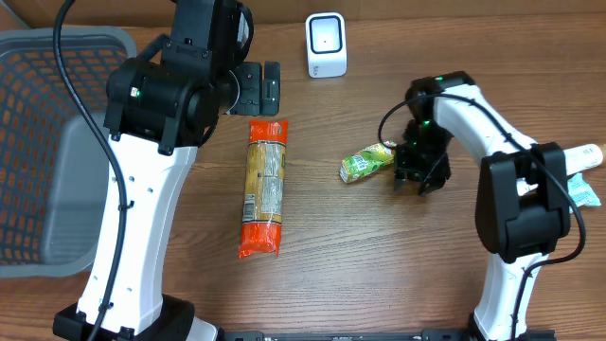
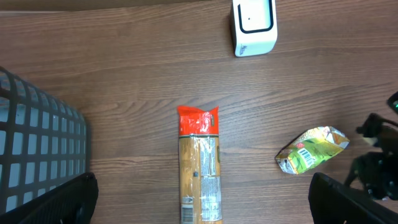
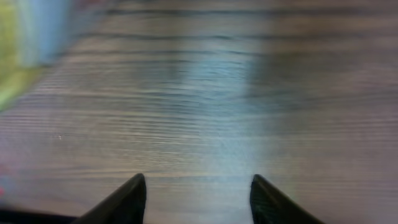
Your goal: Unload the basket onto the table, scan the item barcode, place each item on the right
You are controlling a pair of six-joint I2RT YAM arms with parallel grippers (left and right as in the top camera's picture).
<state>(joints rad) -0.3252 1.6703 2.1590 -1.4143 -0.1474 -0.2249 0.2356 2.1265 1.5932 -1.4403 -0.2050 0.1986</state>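
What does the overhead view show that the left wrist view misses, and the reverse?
Only overhead: the long pack at full length, and more items at the far right. Only left wrist: the barcode on the green packet, facing up. Both: the white scanner, the grey basket, the green packet and the long pack's red top end.

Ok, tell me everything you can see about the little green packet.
The green packet is small, crumpled and glossy like foil, green and yellow, with a barcode on a white patch facing up. It lies on the wooden table, right of the long orange package. The right tool stands open close beside it, not around it.
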